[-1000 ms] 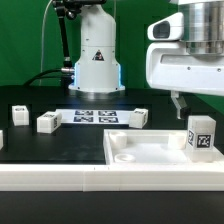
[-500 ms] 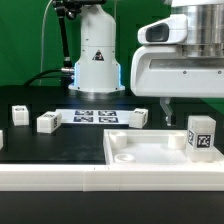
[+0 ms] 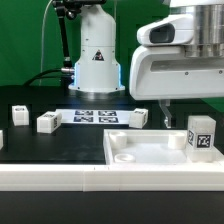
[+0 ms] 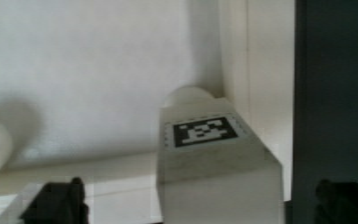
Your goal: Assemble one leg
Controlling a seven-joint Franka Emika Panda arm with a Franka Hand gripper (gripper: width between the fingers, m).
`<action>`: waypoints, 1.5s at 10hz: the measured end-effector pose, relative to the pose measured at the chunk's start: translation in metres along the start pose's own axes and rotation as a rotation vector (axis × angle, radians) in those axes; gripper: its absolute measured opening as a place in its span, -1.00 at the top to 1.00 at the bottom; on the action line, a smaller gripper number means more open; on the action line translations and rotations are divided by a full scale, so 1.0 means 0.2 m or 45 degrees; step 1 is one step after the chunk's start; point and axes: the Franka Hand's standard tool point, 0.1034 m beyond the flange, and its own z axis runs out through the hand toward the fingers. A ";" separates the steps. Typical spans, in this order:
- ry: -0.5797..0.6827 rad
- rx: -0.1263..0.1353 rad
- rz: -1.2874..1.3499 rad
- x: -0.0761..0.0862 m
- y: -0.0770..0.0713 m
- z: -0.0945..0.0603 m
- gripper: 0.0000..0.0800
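Note:
A leg [image 3: 201,135], a chunky white post with a square tag, stands upright at the right end of the large white panel [image 3: 140,152]. In the wrist view the same leg [image 4: 208,140] rises between my two dark fingertips [image 4: 59,202], which stand wide apart on either side of it without touching. My gripper [image 3: 167,112] is open and empty. It hangs above the panel, a little toward the exterior view's left of the leg. Three more legs lie on the black table [image 3: 19,115], [image 3: 47,122], [image 3: 136,118].
The marker board [image 3: 97,117] lies flat behind the panel. The robot base [image 3: 96,60] stands at the back with cables beside it. Another white part shows at the exterior view's left edge [image 3: 2,140]. A white ledge [image 3: 60,178] runs along the front.
My gripper has moved toward the exterior view's left and slightly down, mostly in the first half second. The leg on the panel and the loose legs have not moved.

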 end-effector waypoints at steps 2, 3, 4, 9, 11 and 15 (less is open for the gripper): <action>0.000 0.000 0.000 0.00 0.00 0.00 -0.16; 0.000 0.000 0.000 0.00 0.00 0.00 0.29; 0.000 0.000 0.017 0.00 0.00 0.00 0.27; 0.000 0.006 0.455 0.00 0.00 0.00 0.27; 0.022 0.030 0.750 0.00 0.00 0.00 0.27; 0.052 0.087 1.332 -0.01 -0.01 0.00 0.27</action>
